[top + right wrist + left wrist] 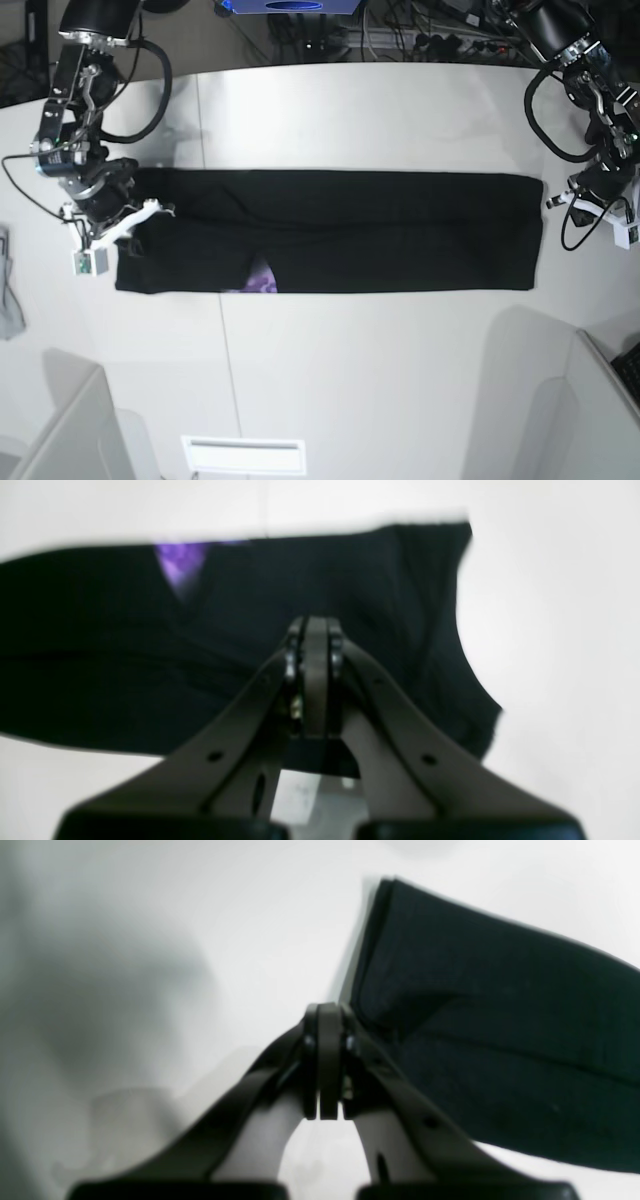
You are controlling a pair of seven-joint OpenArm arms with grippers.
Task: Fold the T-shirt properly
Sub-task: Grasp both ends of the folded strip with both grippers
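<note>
White glossy counter [400, 380] beneath both claws, thin seam line across its surface near the right claw, bright rectangular light reflection [245, 456] observed, soft grey shadows noted beside the left claw

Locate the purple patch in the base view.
The purple patch shows left of centre, at the near edge of the black T-shirt, beside the line on the tabletop.

Plain black across the T-shirt [400, 240], broken by a vivid purple patch [262, 278] with paler marks, perhaps part of a print, too small to tell. White on the tabletop [350, 380]; grey on the cloth scrap [8, 290]; black on the left gripper [324, 1015] and right gripper [315, 630].
</note>
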